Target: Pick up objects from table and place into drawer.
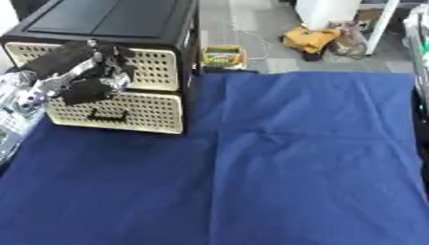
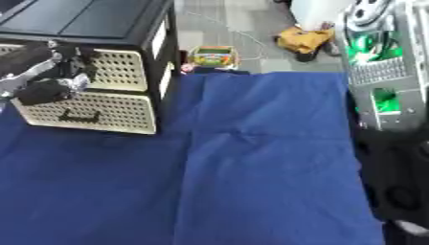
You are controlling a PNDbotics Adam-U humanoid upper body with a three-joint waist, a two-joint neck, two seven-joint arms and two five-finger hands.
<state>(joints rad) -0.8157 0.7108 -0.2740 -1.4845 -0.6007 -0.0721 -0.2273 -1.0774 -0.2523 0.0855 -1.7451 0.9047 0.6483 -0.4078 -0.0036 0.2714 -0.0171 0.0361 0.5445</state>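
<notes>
A black cabinet (image 1: 117, 19) stands at the table's far left, with two cream perforated drawers. The lower drawer (image 1: 126, 112) is shut and its black handle (image 1: 107, 116) shows. My left hand (image 1: 90, 72) lies against the front of the upper drawer (image 1: 155, 67), its dark fingers curled over the middle where the handle is hidden. A small green and yellow box (image 1: 223, 56) sits just past the cloth's far edge, right of the cabinet. My right arm (image 2: 381, 72) runs down the right edge of the right eye view. I cannot make out its hand.
A blue cloth (image 1: 276, 162) covers the table. On the floor beyond lie a yellow bundle (image 1: 311, 37), a white cable and a white post.
</notes>
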